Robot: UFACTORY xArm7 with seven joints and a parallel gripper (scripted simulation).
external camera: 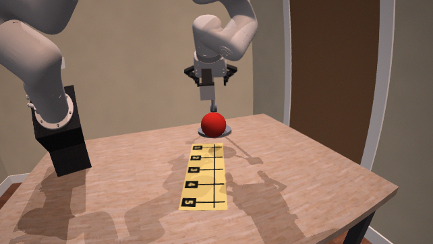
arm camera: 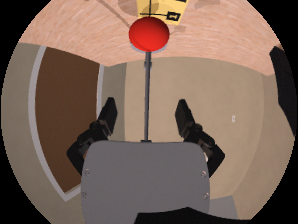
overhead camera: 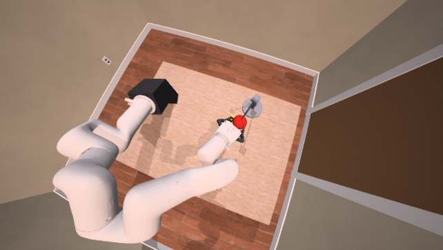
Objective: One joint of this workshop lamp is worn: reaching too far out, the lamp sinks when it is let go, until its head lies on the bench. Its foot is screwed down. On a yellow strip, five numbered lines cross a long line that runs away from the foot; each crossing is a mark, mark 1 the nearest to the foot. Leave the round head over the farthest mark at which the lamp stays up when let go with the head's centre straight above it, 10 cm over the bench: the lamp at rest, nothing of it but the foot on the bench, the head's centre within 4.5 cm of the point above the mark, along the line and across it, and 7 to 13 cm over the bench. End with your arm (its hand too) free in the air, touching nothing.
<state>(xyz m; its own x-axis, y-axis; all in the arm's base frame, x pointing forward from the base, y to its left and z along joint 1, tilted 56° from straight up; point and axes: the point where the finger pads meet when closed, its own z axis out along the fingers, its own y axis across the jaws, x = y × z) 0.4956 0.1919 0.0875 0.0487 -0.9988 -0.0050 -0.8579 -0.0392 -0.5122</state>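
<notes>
Top view looks steeply down from high over the tabletop (overhead camera: 193,103); exterior faces it low, closer — wrist looks along it; exterior and wrist share the yellow strip (external camera: 202,189).

The lamp head (external camera: 213,125) hangs above the bench (external camera: 303,175), between its foot (external camera: 226,131) and the strip (external camera: 204,178).

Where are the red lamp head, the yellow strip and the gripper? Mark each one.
red lamp head (external camera: 213,125), exterior view, middle of the ball.
yellow strip (external camera: 201,192), exterior view, bare patch between lines 4 and 5.
gripper (arm camera: 147,115), wrist view, midway between its open fingertips.
</notes>
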